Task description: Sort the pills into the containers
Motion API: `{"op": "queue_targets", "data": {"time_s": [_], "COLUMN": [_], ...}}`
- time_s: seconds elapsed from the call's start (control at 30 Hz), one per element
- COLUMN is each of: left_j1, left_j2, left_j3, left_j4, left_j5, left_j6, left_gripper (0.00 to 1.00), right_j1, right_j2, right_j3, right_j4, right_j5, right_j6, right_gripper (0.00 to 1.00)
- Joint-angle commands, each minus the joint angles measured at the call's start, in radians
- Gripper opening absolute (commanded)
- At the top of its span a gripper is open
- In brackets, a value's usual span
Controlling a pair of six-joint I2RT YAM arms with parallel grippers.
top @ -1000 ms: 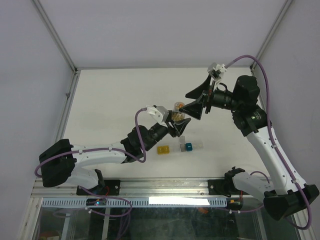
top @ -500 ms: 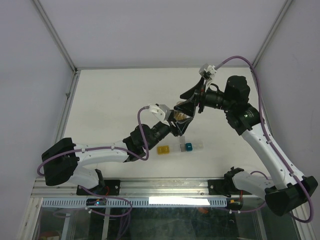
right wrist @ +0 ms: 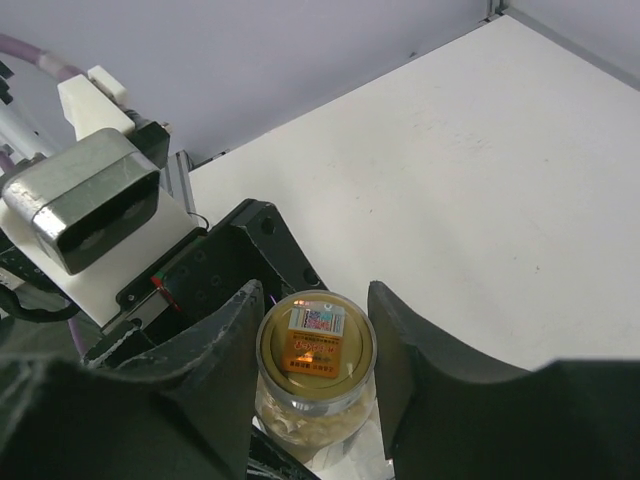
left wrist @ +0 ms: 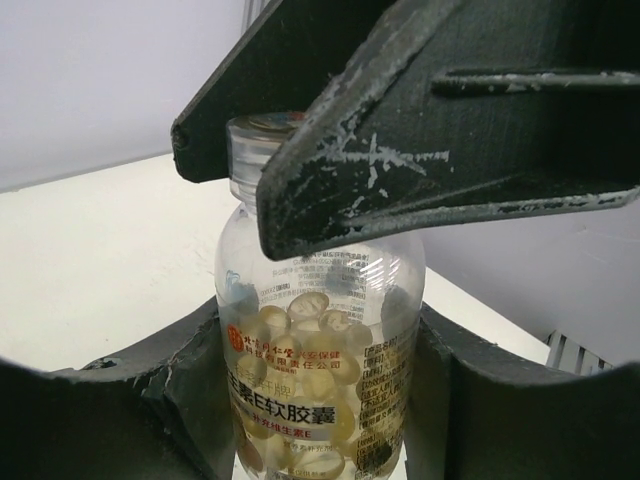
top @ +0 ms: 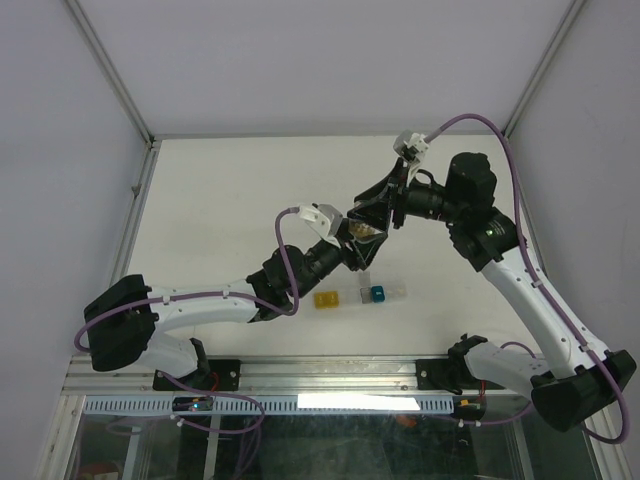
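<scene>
A clear bottle (left wrist: 320, 340) full of pale yellow pills (left wrist: 325, 385) stands upright between the fingers (left wrist: 170, 400) of my left gripper (top: 355, 246), which is shut on its body and holds it above the table. My right gripper (right wrist: 316, 350) reaches in from the upper right, and its fingers (right wrist: 222, 350) press both sides of the bottle's gold-topped cap (right wrist: 316, 342). The containers (top: 362, 295) lie in a short row on the table below the bottle: a yellow cell (top: 325, 299), a grey one, a teal one (top: 378, 293) and a clear one.
The white table (top: 220, 190) is walled by a metal frame rail (top: 135, 200) on the left and white panels at the back and right. The left wrist's camera block (right wrist: 85, 200) sits close behind the bottle in the right wrist view.
My right gripper has swung left and down onto the bottle's top, and its jaws have narrowed from wide open onto the cap. The left gripper has kept its hold on the bottle.
</scene>
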Motion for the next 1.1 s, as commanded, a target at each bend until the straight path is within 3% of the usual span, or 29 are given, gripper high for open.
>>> {"op": "queue_targets", "data": {"time_s": [0.0, 0.1, 0.2, 0.27, 0.33, 0.43, 0.5, 0.53, 0.6, 0.7, 0.77, 0.8, 0.93, 0.97, 1.07], "left_j1": [-0.012, -0.010, 0.011, 0.065, 0.164, 0.265, 0.282, 0.282, 0.284, 0.285, 0.291, 0.293, 0.297, 0.296, 0.295], "left_j2": [-0.012, -0.028, -0.057, -0.080, -0.093, -0.083, -0.053, -0.033, 0.019, 0.125, 0.181, 0.201, 0.207, 0.184, 0.106], "left_j3": [0.053, 0.041, 0.027, 0.002, -0.025, -0.008, 0.051, 0.087, 0.148, 0.197, 0.225, 0.234, 0.222, 0.210, 0.162], "left_j4": [0.033, 0.033, 0.014, 0.030, 0.101, 0.187, 0.179, 0.157, 0.220, 0.468, 0.586, 0.606, 0.516, 0.451, 0.185], "left_j5": [0.028, 0.050, 0.139, 0.305, 0.599, 1.062, 1.318, 1.380, 1.484, 1.550, 1.552, 1.546, 1.482, 1.448, 1.328], "left_j6": [-0.009, -0.019, -0.047, -0.084, -0.139, -0.173, -0.186, -0.197, -0.271, -0.463, -0.554, -0.566, -0.460, -0.398, -0.170], "left_gripper": [0.00, 0.00, 0.00, 0.00, 0.00, 0.00, 0.00, 0.00, 0.00, 0.00, 0.00, 0.00, 0.00, 0.00, 0.00], "right_j1": [-0.003, -0.019, -0.037, -0.043, -0.046, -0.045, -0.045, -0.044, -0.035, -0.035, -0.037, -0.042, -0.092, -0.108, -0.136], "right_j2": [-0.018, -0.028, -0.044, -0.046, -0.048, -0.047, -0.030, -0.017, 0.004, 0.002, -0.012, -0.023, -0.079, -0.089, -0.096], "right_j3": [0.025, 0.022, 0.000, -0.015, -0.039, -0.107, -0.163, -0.177, -0.184, -0.180, -0.177, -0.173, -0.096, -0.046, 0.197], "right_j4": [0.051, 0.069, 0.119, 0.166, 0.278, 0.637, 1.016, 1.218, 1.386, 1.414, 1.349, 1.290, 0.876, 0.664, -0.133], "right_j5": [-0.018, -0.083, -0.176, -0.286, -0.445, -0.643, -0.691, -0.698, -0.717, -0.731, -0.722, -0.709, -0.673, -0.669, -0.573], "right_j6": [-0.016, 0.013, 0.041, 0.053, 0.110, 0.374, 0.622, 0.725, 0.845, 0.853, 0.810, 0.775, 0.509, 0.400, -0.167], "right_gripper": [0.14, 0.00, 0.00, 0.00, 0.00, 0.00, 0.00, 0.00, 0.00, 0.00, 0.00, 0.05, 0.87, 0.98, 1.00]}}
